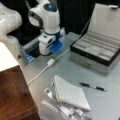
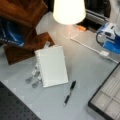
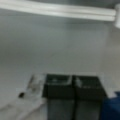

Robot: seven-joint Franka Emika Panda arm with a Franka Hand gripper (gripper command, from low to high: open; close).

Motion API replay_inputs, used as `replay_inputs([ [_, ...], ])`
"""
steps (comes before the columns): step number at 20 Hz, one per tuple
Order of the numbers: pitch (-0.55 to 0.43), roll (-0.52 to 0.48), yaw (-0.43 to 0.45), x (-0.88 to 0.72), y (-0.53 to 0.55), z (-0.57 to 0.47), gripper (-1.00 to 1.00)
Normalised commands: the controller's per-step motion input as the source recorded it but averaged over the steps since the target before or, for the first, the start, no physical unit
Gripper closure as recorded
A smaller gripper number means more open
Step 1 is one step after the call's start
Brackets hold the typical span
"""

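My hand (image 3: 72, 86) sits low over the grey table (image 1: 75, 72), at the far side near a front view's top left (image 1: 48, 48). In the wrist view my two dark fingers (image 3: 58, 87) stand pressed side by side with no gap between them, and nothing is held in them.

Nearest thing: the white cable (image 1: 43, 71). It runs across the table just beside my hand, with a small white block-shaped connector (image 1: 50, 62) partway along it. In a front view the same cable (image 2: 85, 46) crosses the table towards a front view's right, its connector (image 2: 104, 53) close to my blue-and-white wrist. In the wrist view it shows as a pale straight band (image 3: 62, 11) along the top, apart from my fingers.

Also on the table:
- a white notebook (image 1: 71, 93), flat and closed, near a front view's bottom; it also shows in the other view (image 2: 52, 65).
- a black pen (image 1: 93, 87) lying just beside the notebook, seen in both front views (image 2: 70, 92).
- an open grey compartment box (image 1: 96, 51) with a black rim and raised lid, at a front view's right, well apart from my hand.
- a wooden block (image 1: 16, 95) at a front view's bottom left.
- a lit lampshade (image 2: 68, 11) at a front view's top.
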Motion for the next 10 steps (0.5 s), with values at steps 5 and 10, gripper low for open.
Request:
replay_inputs([
  [5,-0.593,0.093,0.03,-0.96,-0.54,-0.39,1.0],
  [10,-0.596,0.089,0.048,-0.94,-0.54,-0.41,1.0],
])
